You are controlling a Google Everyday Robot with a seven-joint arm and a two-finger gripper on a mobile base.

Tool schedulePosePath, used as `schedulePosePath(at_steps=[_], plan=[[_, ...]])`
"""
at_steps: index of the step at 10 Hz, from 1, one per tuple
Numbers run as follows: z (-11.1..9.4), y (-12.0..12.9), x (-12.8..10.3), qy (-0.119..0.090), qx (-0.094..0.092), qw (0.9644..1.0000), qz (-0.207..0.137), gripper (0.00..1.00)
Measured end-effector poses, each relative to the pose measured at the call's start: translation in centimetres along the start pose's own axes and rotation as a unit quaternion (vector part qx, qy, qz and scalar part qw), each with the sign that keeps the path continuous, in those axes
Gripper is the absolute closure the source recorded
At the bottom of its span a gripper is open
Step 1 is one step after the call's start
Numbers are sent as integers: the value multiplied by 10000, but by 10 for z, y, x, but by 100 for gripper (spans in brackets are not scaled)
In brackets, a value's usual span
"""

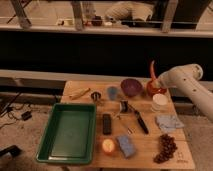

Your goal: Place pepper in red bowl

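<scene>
The pepper is a thin red-orange chili that stands nearly upright, point up, just above the red bowl. The bowl sits at the table's back right corner. My gripper is at the end of the white arm, which reaches in from the right. It is over the red bowl and part open near the pepper's lower end. The arm's end hides part of the bowl.
A purple bowl stands left of the red bowl and a white round container in front of it. A green tray fills the table's left side. A blue cloth, grapes, a black utensil and a blue sponge lie nearby.
</scene>
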Motion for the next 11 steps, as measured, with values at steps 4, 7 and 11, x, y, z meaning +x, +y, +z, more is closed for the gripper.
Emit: schedulePosePath(at_steps=[4,7,11], plan=[[26,-3,-3,51,1,10000,-11,82],[38,-15,3,73,79,9999,37,82],[42,-38,14,79,292,9994,144,82]])
